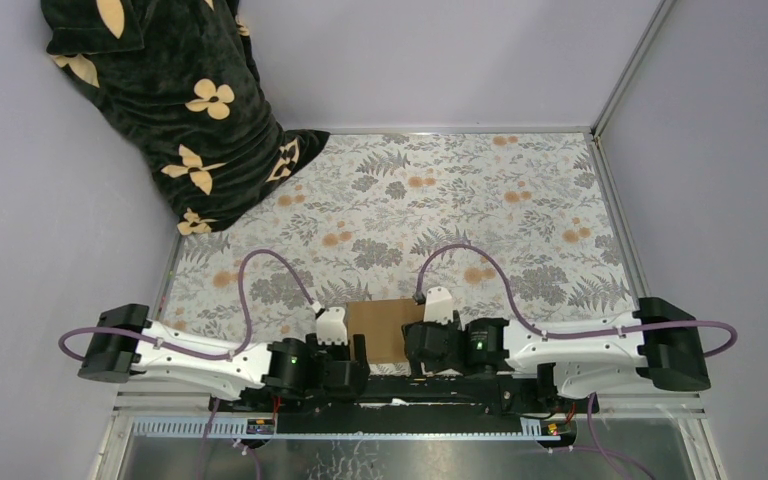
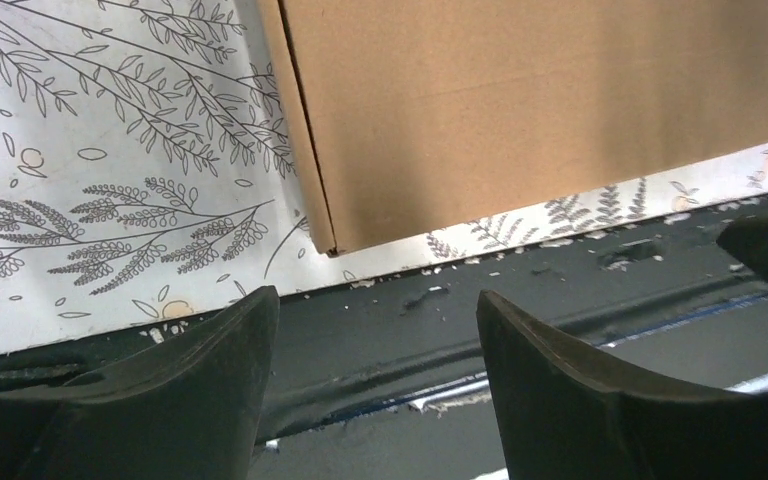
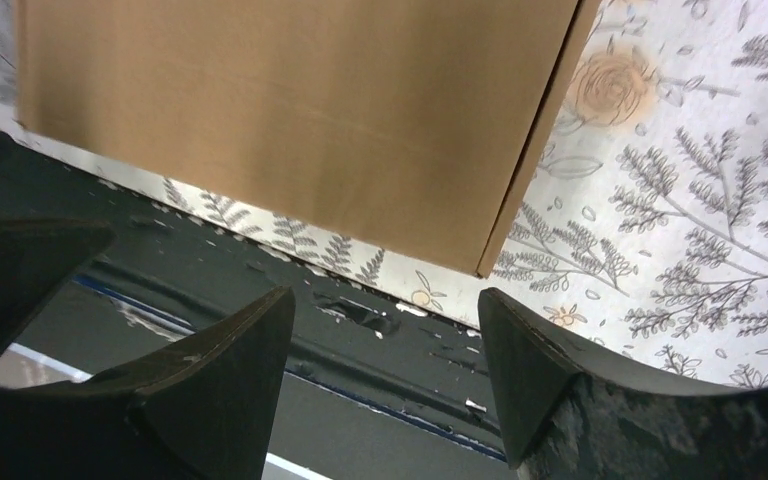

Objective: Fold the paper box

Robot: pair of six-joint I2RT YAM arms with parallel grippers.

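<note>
The paper box [image 1: 384, 325] is plain brown cardboard. It lies closed and flat on the floral table cloth near the front edge, between the two arms. In the left wrist view the paper box [image 2: 550, 100] fills the upper right, its near left corner just beyond my fingers. In the right wrist view the paper box [image 3: 300, 110] fills the upper left. My left gripper [image 2: 375, 310] is open and empty, just short of the box. My right gripper [image 3: 385, 305] is open and empty, also just short of it. In the top view the left gripper [image 1: 345, 345] and right gripper [image 1: 422, 340] flank the box.
A dark blanket with tan flowers [image 1: 175, 110] hangs over the back left corner. A black rail [image 2: 520, 300] runs along the table's front edge under both grippers. Grey walls enclose the floral cloth [image 1: 440, 210] at the back and sides.
</note>
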